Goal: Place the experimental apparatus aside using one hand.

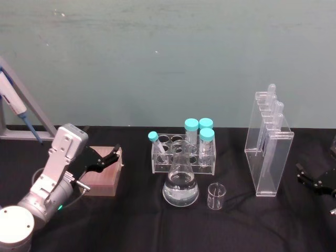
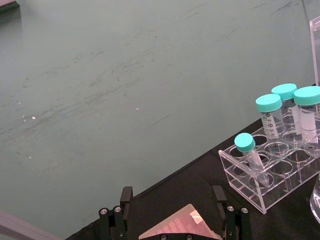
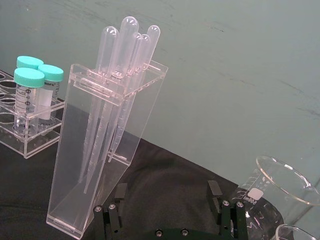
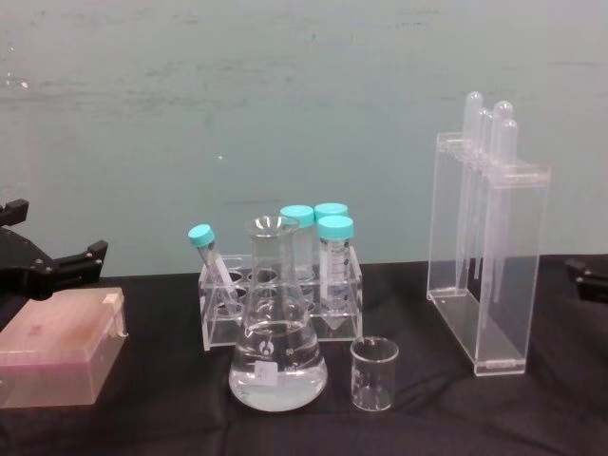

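Observation:
The experimental apparatus stands on the black table: a tall clear stand of long pipettes (image 1: 269, 152) (image 3: 107, 150) (image 4: 484, 256) at the right, a conical flask (image 1: 181, 184) (image 4: 275, 351) with clear liquid in the middle, and a small glass beaker (image 1: 216, 196) (image 4: 372, 373) beside it. My left gripper (image 1: 111, 157) (image 2: 172, 205) (image 4: 66, 261), on its silver wrist, hovers open over a pink box (image 1: 102, 176) (image 2: 180, 227) at the left, far from the labware. At the table's right edge my right gripper (image 1: 312, 181) (image 3: 167, 192) (image 4: 584, 275) hovers open, right of the pipette stand.
A clear rack (image 1: 184, 155) (image 2: 265, 175) (image 4: 285, 285) with teal-capped tubes stands just behind the flask. The right wrist view shows two more glass beakers (image 3: 277, 192) close to that gripper. A blue and white pipettor (image 1: 13, 102) leans at the far left.

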{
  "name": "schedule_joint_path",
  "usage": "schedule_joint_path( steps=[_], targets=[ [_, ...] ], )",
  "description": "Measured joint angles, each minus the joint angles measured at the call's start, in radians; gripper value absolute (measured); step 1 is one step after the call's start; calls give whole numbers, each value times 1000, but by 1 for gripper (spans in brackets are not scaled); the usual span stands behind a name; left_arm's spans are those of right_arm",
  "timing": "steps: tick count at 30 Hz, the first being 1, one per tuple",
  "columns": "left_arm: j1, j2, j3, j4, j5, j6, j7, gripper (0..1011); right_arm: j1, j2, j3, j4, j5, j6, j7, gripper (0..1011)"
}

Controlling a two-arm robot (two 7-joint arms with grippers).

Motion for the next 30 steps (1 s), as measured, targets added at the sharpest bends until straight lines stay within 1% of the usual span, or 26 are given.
schedule_joint_path(
  steps=[30],
  targets=[
    [0, 0, 0, 0, 0, 0, 0, 1000, 0, 0, 0, 0, 0, 0, 0, 1003]
  ],
)
